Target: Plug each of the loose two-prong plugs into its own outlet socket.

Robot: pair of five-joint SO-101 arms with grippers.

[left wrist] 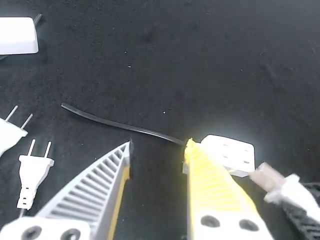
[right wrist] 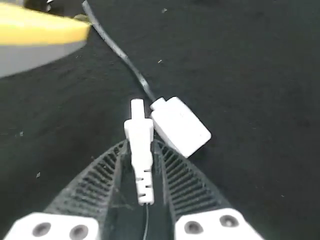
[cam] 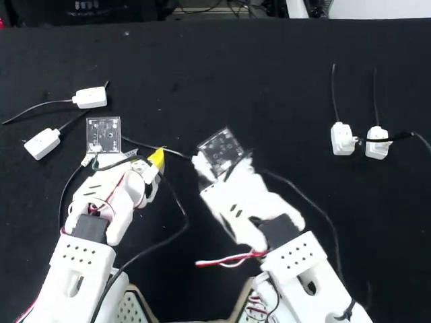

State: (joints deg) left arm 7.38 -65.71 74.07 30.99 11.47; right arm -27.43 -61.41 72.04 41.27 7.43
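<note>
My right gripper (right wrist: 139, 146) is shut on a white two-prong plug (right wrist: 139, 132), whose front end sticks out past the fingertips. Just beside that end lies a white outlet socket (right wrist: 181, 126) on a black cord, with a small gap between them. In the left wrist view the same socket (left wrist: 227, 152) sits right by the yellow finger (left wrist: 210, 185) of my left gripper (left wrist: 159, 147), which is open and empty. Two loose plugs (left wrist: 32, 167) lie on the black cloth beside it. From above, both grippers (cam: 149, 165) (cam: 202, 165) are near each other, a little left of the table's middle.
Two more white sockets (cam: 89, 97) (cam: 42, 142) on black cords lie at the far left. Two white blocks (cam: 342, 139) (cam: 377, 142) with thin cords stand at the right. Arm cables trail over the near table.
</note>
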